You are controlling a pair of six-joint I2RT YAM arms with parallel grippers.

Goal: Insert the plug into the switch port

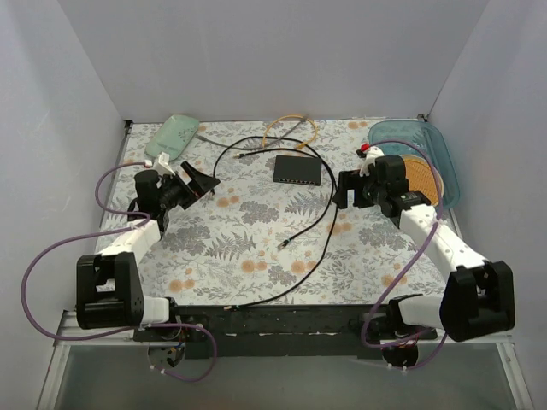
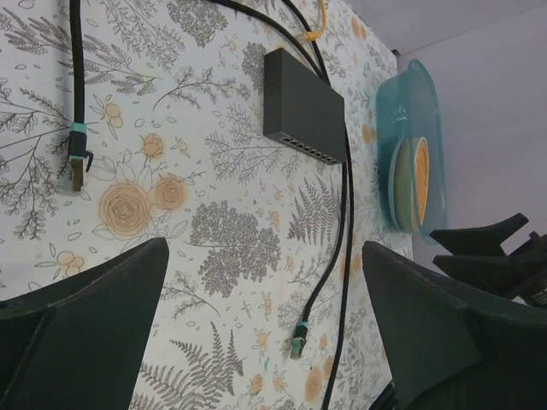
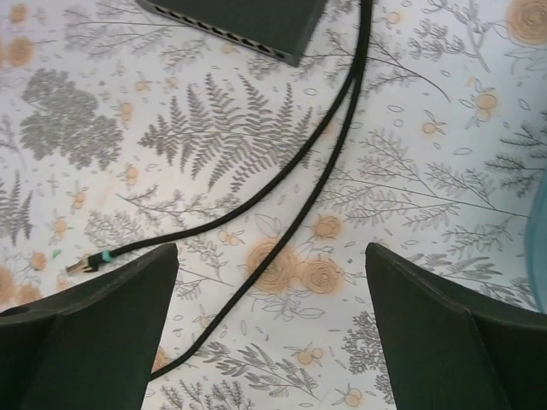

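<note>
Though slim, dark grey rectangular switch (image 1: 298, 169)

The switch (image 2: 303, 107) is showing a smooth, matt, dark grey casing. The black cable (image 3: 359, 43) is looking dull and finely braided, its plug (image 3: 84, 264) glinting like gold metal at the tip. The floral table cover (image 1: 256, 248) is looking like matt printed cloth. The teal tray (image 2: 410, 111) is looking like glossy, translucent plastic.

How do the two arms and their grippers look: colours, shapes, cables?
The left arm and right arm have white link shells with black joint housings. A thin purple cable loops along each. The fingers are dark, wedge-shaped and tapering.
</note>
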